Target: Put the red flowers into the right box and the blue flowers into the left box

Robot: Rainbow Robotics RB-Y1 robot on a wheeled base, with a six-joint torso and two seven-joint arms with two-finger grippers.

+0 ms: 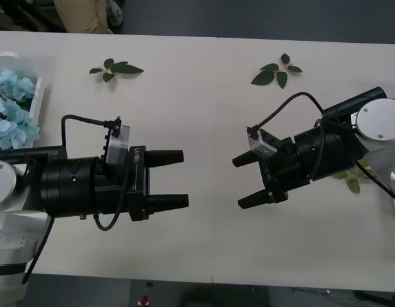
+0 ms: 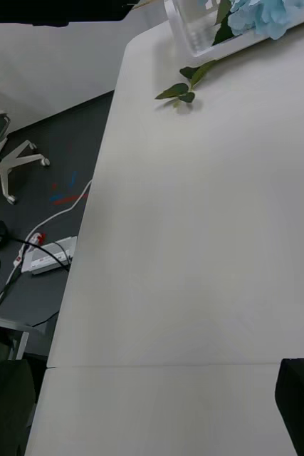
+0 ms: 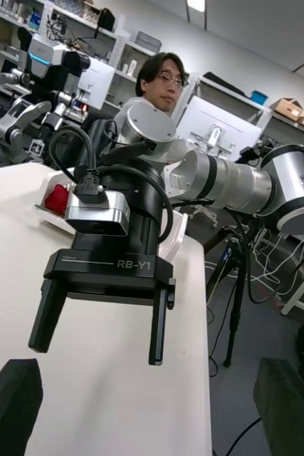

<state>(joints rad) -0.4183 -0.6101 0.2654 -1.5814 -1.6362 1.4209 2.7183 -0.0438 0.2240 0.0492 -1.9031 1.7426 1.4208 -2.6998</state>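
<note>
Two released tools, left tool, right tool, left box cropped, right box mostly hidden.

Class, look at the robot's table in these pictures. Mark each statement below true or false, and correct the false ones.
1. Both grippers are open and hold nothing. True: the left gripper and the right gripper face each other above the table.
2. Blue flowers lie in the left box. True.
3. A red flower lies on the table between the grippers. False: the table there is bare.
4. Two leaf sprigs lie on the far part of the table. True.
5. The right gripper holds a blue flower. False: its fingers are empty.
</note>
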